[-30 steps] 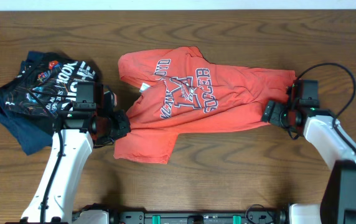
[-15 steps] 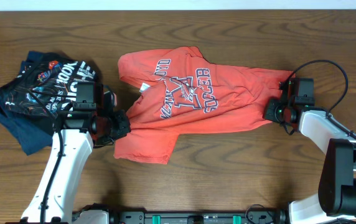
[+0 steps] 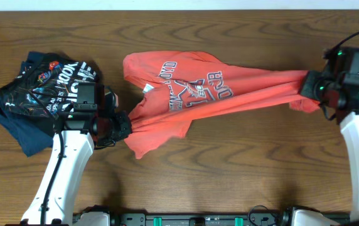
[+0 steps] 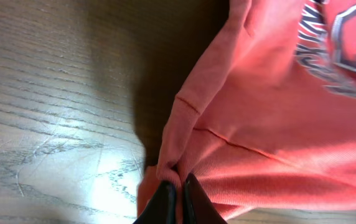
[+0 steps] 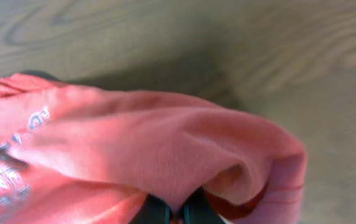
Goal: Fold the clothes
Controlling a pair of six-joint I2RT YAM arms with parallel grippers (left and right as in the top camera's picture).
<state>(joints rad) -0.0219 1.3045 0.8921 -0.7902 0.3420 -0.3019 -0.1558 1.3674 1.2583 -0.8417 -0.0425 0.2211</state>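
Table (image 3: pixel 230 188): Since folding needs a flat place, the big brown wood table is lying under everything. Bare wood is showing all around the left gripper (image 3: pixel 120 125) and the right gripper (image 3: pixel 311 85). Light is shining on the wood just beside the left fingers (image 4: pixel 163 202).
Room: A thin pale strip (image 3: pixel 179 4) is running along the far edge of the table. I cannot tell if it is wall or floor.
T-shirt (image 3: pixel 230 94): The red-orange shirt is stretching between the two sets of fingers. It is bunching into a thick roll near the right fingers and spreading wider toward the left ones. I think the arms are pulling it out long so it can lie flat before folding. It is not folded yet.
Dark clothes (image 3: pixel 41 94): A heap of dark clothes is sitting on the outer side of the left fingers, apart from the shirt. It is not part of this job.
Left gripper (image 4: pixel 177 202): Its fingers are pressing together and pinching a stitched edge of the shirt. The cloth is fanning away from the fingertips.
Right gripper (image 5: pixel 177 214): Its fingers (image 5: pixel 156 214) are pressing together and pinching a fat bunch of red cloth. A shadow is lying on the wood past the bunch, so that end is likely held up above the table.
Lettering (image 3: pixel 195 85): The white-and-dark letters are facing up, about halfway between the two pinches.
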